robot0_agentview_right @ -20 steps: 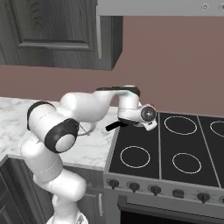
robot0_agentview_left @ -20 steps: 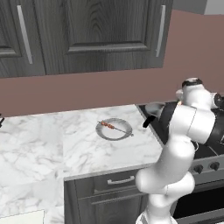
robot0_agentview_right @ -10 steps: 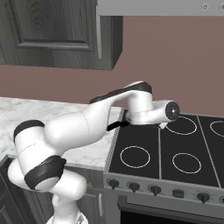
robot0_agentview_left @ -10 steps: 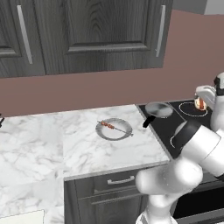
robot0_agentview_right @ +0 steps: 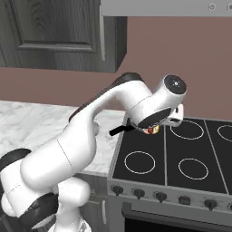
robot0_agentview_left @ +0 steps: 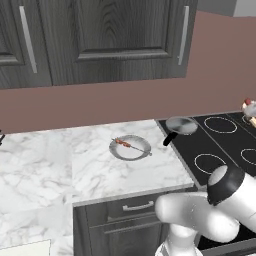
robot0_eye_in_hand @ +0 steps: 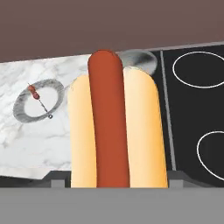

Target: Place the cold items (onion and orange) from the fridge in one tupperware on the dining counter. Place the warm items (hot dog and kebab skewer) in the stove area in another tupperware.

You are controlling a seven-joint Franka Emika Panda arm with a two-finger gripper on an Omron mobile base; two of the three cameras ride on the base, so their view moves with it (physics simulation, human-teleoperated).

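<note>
Gripper point(robot0_eye_in_hand: 112, 183) closed on hot dog point(robot0_eye_in_hand: 113, 131), bun lengthwise between fingers, raised above stove point(robot0_eye_in_hand: 192, 109).

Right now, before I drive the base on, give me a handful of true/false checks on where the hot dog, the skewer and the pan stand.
1. The gripper holds the hot dog. True.
2. The kebab skewer lies on a round plate on the marble counter. True.
3. The skewer is already in a tupperware. False: it is on the plate on the counter.
4. The small pan sits on the back left part of the stove. True.
5. The hot dog rests in the pan. False: it is in the gripper, up above the stove and counter.
6. The upper cabinet doors stand open. False: they are shut.
</note>
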